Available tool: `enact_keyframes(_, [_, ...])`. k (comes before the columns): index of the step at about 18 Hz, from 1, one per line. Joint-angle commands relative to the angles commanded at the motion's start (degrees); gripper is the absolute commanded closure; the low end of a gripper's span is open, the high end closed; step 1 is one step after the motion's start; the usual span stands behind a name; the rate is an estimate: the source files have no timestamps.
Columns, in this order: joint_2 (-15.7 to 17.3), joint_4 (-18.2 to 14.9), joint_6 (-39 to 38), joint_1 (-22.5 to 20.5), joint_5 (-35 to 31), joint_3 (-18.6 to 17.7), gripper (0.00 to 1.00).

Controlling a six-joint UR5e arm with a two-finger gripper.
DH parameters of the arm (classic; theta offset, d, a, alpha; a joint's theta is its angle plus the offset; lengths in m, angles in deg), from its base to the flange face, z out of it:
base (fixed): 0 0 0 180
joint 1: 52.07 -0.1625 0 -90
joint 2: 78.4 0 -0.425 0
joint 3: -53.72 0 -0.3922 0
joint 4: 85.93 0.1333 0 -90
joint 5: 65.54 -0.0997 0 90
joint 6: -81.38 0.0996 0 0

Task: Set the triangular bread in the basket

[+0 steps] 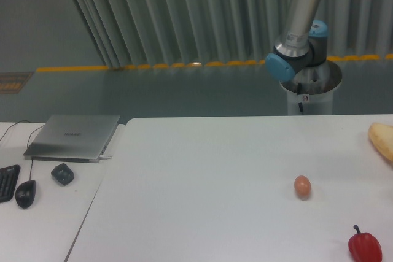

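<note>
The triangular bread, golden-tan with a paler rounded edge, lies at the table's far right and is cut off by the frame edge. No basket shows in this view. Only the robot arm's lower links and base are visible behind the table at upper right. The gripper is out of view.
A small brown egg lies on the white table right of centre. A red bell pepper sits at the bottom right corner. On the left side table are a closed laptop, a keyboard edge, a mouse and a small dark object.
</note>
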Motion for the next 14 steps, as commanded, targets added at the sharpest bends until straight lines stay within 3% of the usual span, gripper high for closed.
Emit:
enact_keyframes(9, [0.62,-1.23,-1.49,0.97,0.96,-0.44,0.00])
enact_keyframes(14, [0.70,1.31,-0.88,0.61,2.37,-3.43,0.00])
